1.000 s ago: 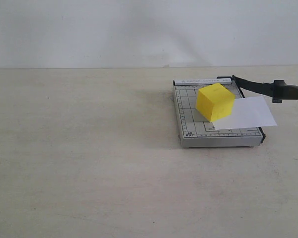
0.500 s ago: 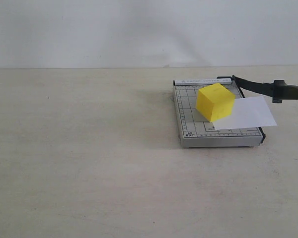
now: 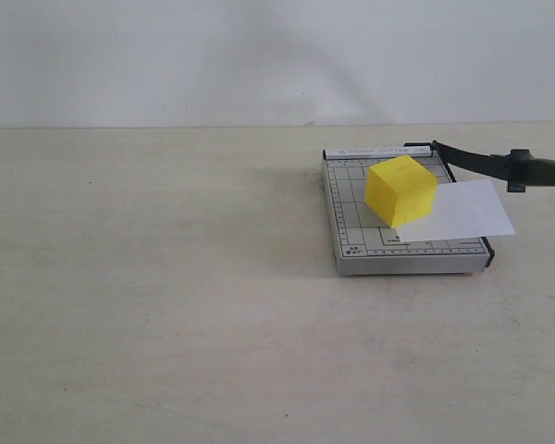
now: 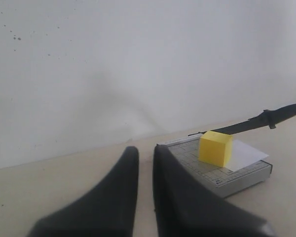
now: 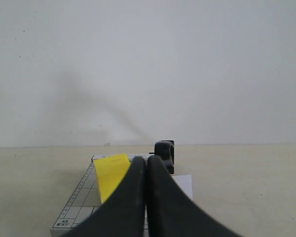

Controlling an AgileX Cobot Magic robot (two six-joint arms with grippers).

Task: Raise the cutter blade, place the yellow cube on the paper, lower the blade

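Note:
The yellow cube [image 3: 400,191] rests on the grey gridded cutter base [image 3: 351,222], on the left part of the white paper [image 3: 467,211]. The paper overhangs the base's right edge. Above it the black cutter blade [image 3: 481,162] stands raised from its far hinge, its thick handle [image 3: 541,172] out to the right. Neither gripper shows in the exterior view. My left gripper [image 4: 145,150] hangs well short of the cube [image 4: 215,148], fingers nearly together with only a narrow slit and nothing held. My right gripper [image 5: 146,160] is shut and empty, facing the cube [image 5: 111,175] and the handle [image 5: 165,153].
A beige tabletop [image 3: 166,277] stretches left of and in front of the cutter. A plain white wall [image 3: 259,55] stands behind it.

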